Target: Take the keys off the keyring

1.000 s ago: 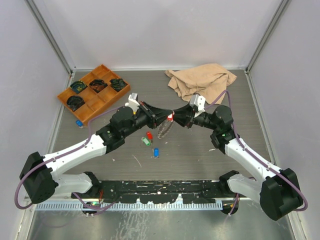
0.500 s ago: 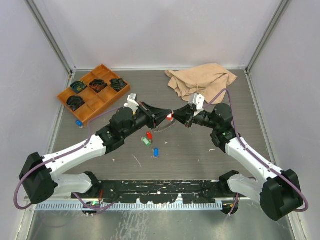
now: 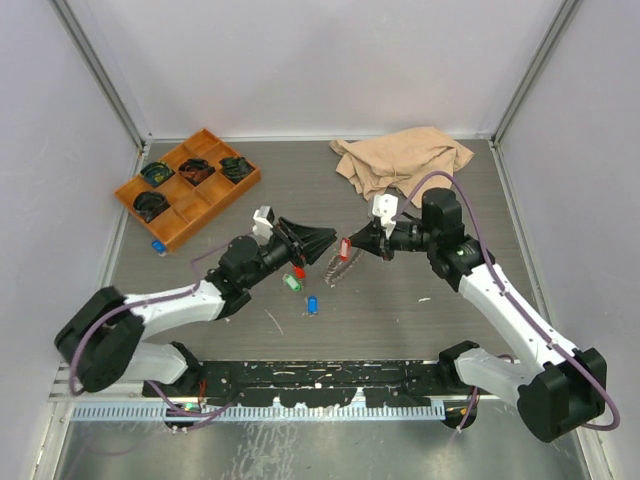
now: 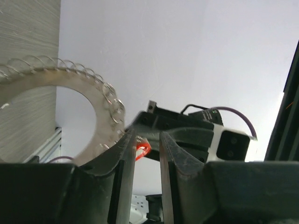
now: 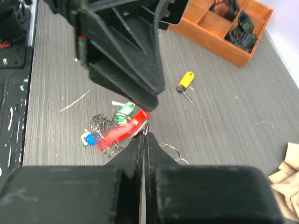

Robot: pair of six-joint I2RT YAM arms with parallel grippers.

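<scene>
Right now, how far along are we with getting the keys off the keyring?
Partly done. Green key, blue key and yellow key already lie loose on the table. In hand: the right end effector is shut on the red key, with the keyring hanging below it; the left end effector is open beside it. Left: freeing that red key; others unclear.

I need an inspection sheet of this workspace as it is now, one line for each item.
Surface: grey table, scuffed with white marks.
Job's things: keyring held above the table, red key hanging at it; green key, blue key and yellow key lie loose.
Clutter: orange tray with dark bundles; tan cloth at the back.
Grippers: left gripper open beside the ring; right gripper shut on the keyring by the red key.
Cables: purple cable along each arm, no snag seen.
Surroundings: white walls, metal frame.
</scene>
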